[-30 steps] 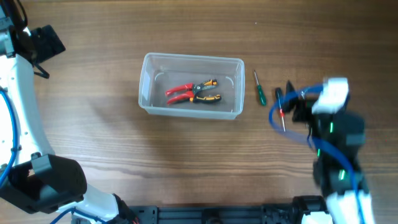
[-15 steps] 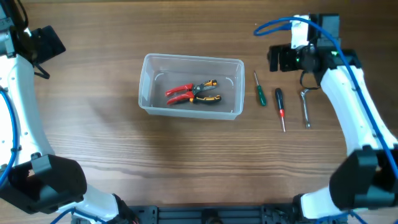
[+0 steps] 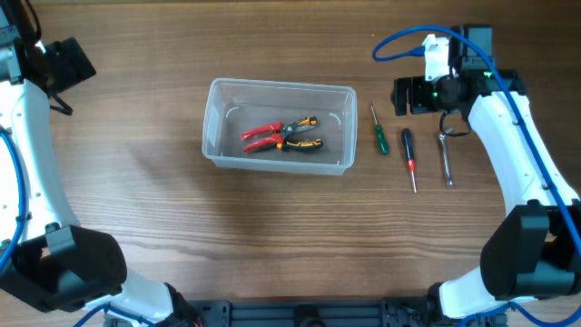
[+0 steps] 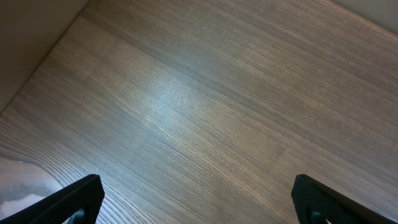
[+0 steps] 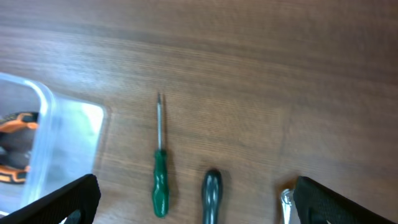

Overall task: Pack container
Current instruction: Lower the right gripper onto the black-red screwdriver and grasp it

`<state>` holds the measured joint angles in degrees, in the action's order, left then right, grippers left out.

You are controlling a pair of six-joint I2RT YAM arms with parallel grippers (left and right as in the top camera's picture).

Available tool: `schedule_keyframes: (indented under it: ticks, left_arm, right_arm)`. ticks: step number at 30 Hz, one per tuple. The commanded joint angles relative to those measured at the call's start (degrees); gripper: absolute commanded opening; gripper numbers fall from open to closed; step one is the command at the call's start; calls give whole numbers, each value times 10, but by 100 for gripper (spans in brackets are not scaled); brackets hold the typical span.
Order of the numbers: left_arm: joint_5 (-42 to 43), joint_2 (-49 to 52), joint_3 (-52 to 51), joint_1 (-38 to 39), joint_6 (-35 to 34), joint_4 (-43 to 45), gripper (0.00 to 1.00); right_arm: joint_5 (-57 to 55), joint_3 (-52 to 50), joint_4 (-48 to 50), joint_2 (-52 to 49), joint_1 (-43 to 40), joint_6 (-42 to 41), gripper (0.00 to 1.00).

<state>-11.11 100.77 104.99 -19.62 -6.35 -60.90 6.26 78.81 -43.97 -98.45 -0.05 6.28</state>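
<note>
Overhead: container [image 3: 281, 85] sat mid-table, holding red-handled pliers [image 3: 261, 134] and orange-black pliers [image 3: 303, 137], the two touching. Green screwdriver [image 3: 380, 133] lay just outside its right wall.

Left wrist: left gripper [image 4: 196, 190] spread wide, empty, over the wood table [image 4: 186, 93].

Right wrist: right gripper [image 5: 194, 190] wide, empty, above the green screwdriver; container corner at left edge.

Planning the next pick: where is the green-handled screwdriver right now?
In the overhead view the green-handled screwdriver lies just right of the container, left of the black-handled screwdriver.
</note>
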Motion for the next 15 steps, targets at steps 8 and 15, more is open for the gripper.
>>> schedule_keyframes:
  ticks: [8, 15]
  left_arm:
    - [-3, -6, 7, -2, -5, 0, 100]
    - [-3, -6, 7, -2, -5, 0, 100]
  right_arm:
    - [-102, 38, -78, -24, 0, -43, 94]
    - [-101, 219, -200, -128, 0, -54, 96]
